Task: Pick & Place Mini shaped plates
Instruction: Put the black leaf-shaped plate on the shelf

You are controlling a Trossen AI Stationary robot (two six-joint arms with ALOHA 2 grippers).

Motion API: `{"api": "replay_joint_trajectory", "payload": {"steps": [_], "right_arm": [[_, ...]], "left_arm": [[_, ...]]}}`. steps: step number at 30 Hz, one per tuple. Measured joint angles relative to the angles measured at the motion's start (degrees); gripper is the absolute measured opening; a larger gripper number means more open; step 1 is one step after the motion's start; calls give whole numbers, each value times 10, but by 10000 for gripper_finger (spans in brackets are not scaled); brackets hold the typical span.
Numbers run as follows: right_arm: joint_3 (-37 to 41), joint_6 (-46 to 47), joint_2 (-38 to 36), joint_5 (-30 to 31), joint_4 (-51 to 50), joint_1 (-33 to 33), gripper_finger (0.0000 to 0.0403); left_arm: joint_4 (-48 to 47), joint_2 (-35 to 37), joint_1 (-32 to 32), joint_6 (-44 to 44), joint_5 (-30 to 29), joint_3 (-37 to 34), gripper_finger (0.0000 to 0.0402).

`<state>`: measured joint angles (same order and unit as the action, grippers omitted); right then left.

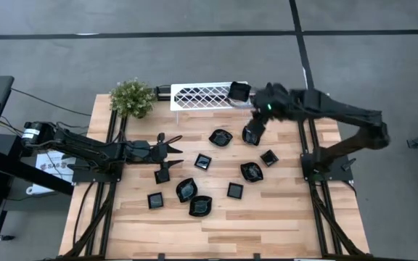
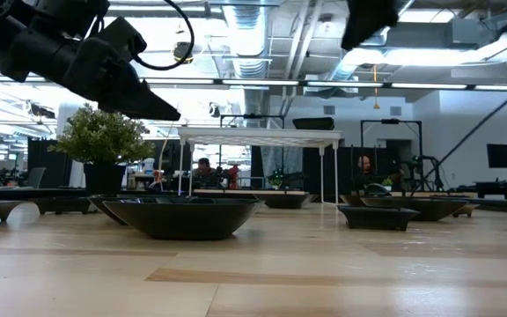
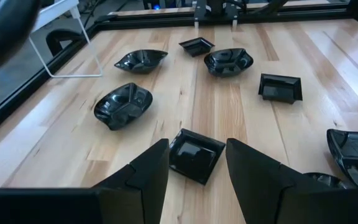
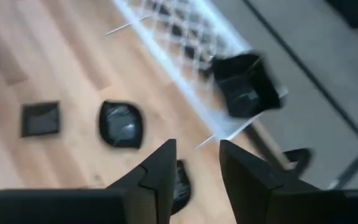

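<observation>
Several mini shaped plates, small and glossy black, lie scattered on the wooden table, among them a wavy one [image 1: 221, 137] and a square one [image 1: 203, 162]. One plate [image 1: 238, 91] sits on the right end of the white lattice rack [image 1: 198, 96]; it also shows in the right wrist view [image 4: 247, 84]. My right gripper [image 4: 196, 144] hangs open and empty in the air just off that end of the rack [image 1: 255, 122]. My left gripper [image 3: 197, 144] is open at the table's left [image 1: 174, 151], its fingers in the air pointing toward a square plate [image 3: 194, 155] without touching it.
A potted plant [image 1: 131, 98] stands at the far left corner beside the rack. More plates lie toward the near edge [image 1: 200, 206] and the right [image 1: 251, 172]. Black frame rails run along both table sides. Bare wood shows along the near edge.
</observation>
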<state>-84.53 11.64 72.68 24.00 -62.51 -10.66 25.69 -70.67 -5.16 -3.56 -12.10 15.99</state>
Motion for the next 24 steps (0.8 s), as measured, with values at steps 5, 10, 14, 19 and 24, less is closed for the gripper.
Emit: {"api": "replay_joint_trajectory", "payload": {"steps": [5,10,14,19,24], "right_arm": [[192,74,-82,27,140,90,120],[389,92,-117,71,421,198,119],[509,63,-98,91,675,269,119],[545,12,-68,117,768,299,119],[545,4,-68,118,767,287,119]], "left_arm": [[2,0,0,-2,0,0,163],[2,0,0,0,12,0,163],[4,0,0,0,34,0,163],[9,0,0,0,34,0,163],[12,0,0,0,34,0,163]]}}
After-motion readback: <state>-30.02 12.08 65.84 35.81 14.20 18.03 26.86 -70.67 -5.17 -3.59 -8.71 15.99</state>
